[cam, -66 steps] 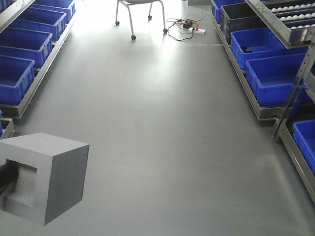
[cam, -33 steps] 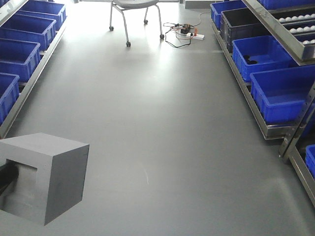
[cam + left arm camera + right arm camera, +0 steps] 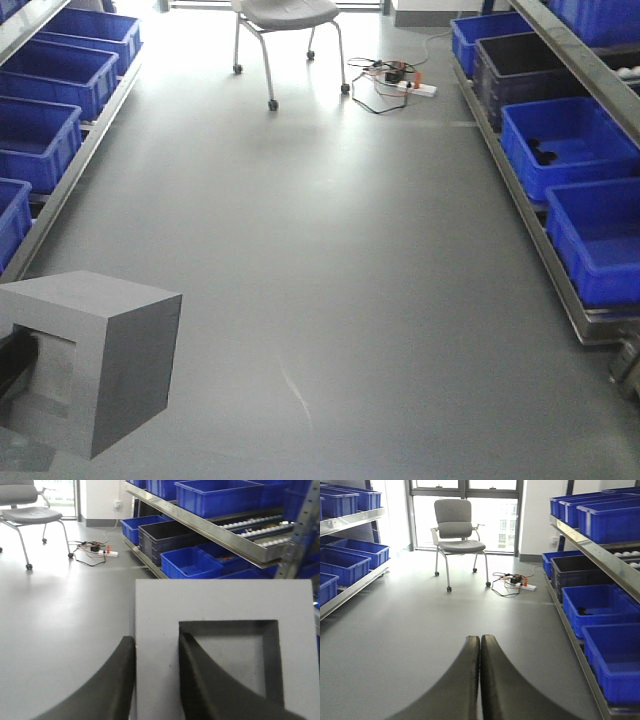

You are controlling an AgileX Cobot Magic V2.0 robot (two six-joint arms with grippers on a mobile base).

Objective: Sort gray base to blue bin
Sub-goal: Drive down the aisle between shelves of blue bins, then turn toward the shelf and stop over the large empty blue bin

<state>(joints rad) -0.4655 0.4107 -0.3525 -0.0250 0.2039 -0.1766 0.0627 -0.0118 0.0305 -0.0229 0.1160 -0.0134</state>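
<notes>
- Left wrist-mounted view, left gripper (image 3: 156, 641): clamped on one side wall of the gray base (image 3: 225, 600). One finger (image 3: 107, 680) lies on the outer face and the other sits down in the square recess. Pinching the wall likely suits a cube too wide to span.
- Gray base, front view (image 3: 100, 350): held off the floor (image 3: 350, 260) at the lower left, recess turned toward the arm. It is not in any bin.
- Right gripper (image 3: 480, 640): fingers pressed together with nothing between them, held low over the aisle. It appears idle while the other arm carries.
- Blue bins (image 3: 600, 240): rows on low racks along both sides of the aisle, all well apart from the base. Which one is meant to receive it cannot be told. This looks like the carrying stage, with the drop not yet begun.
- Black bin (image 3: 520, 60): sits among the right-hand row.
- Chair (image 3: 457, 530) and power strip (image 3: 415, 89): at the far end of the aisle, away from the load.
</notes>
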